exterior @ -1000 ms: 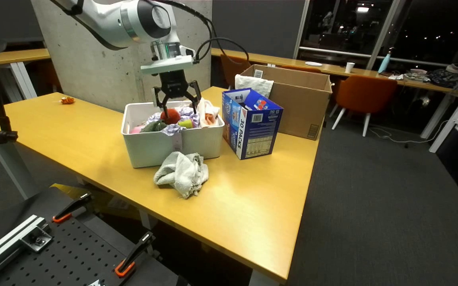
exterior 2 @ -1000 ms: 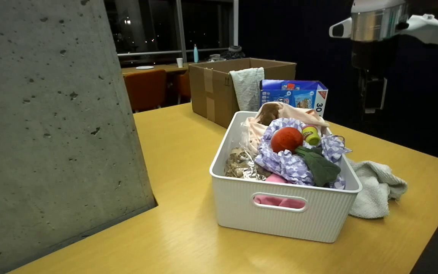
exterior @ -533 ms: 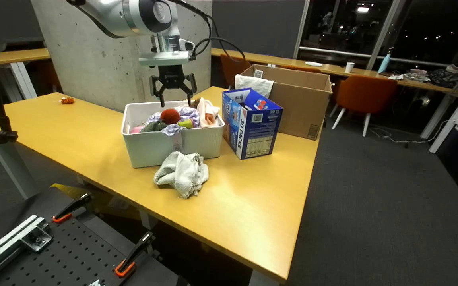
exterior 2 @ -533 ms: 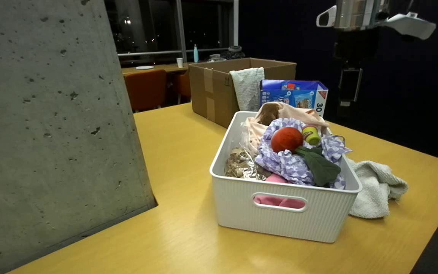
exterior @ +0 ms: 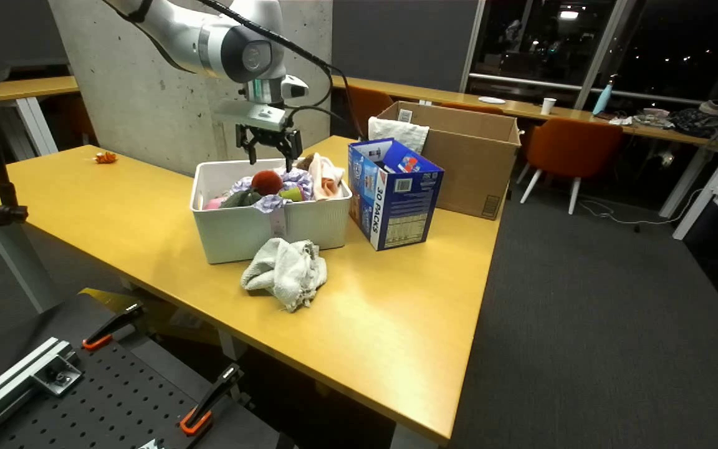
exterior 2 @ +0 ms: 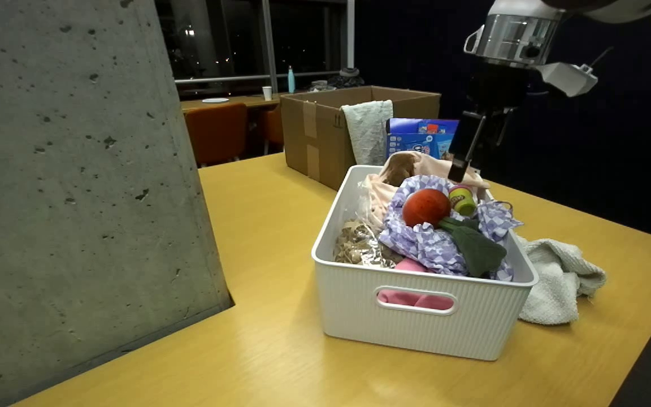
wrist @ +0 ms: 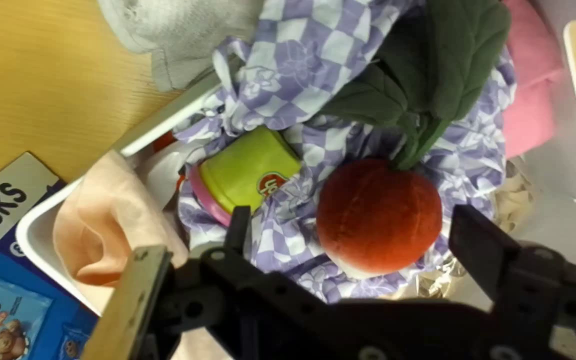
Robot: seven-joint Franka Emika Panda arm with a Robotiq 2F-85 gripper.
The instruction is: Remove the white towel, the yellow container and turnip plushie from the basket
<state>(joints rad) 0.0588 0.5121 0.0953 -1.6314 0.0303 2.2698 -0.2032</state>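
Observation:
The white towel (exterior: 287, 274) lies crumpled on the table beside the basket (exterior: 228, 240); it also shows in an exterior view (exterior 2: 554, 282). The yellow container (wrist: 245, 167) with a pink lid lies on its side on purple checked cloth in the basket (exterior 2: 359, 311). The turnip plushie (wrist: 378, 215), a red ball with dark green leaves (wrist: 463, 55), lies beside it; both show in both exterior views. My gripper (exterior: 270, 161) is open and empty, tilted, above the basket. In the wrist view its fingers stand apart on either side of the turnip's ball, not touching it.
A blue snack box (exterior: 396, 193) and a large cardboard box (exterior: 465, 168) with a light cloth (exterior: 398, 132) over its edge stand beside the basket. The basket also holds a peach cloth (exterior 2: 433, 165), crinkled clear wrap (exterior 2: 359, 246) and something pink. A concrete pillar (exterior 2: 88, 198) stands close by.
My gripper has moved sideways over the basket and turned. In an exterior view it has moved left, toward the basket's contents. It has stayed open, and the basket's things and the towel have not moved.

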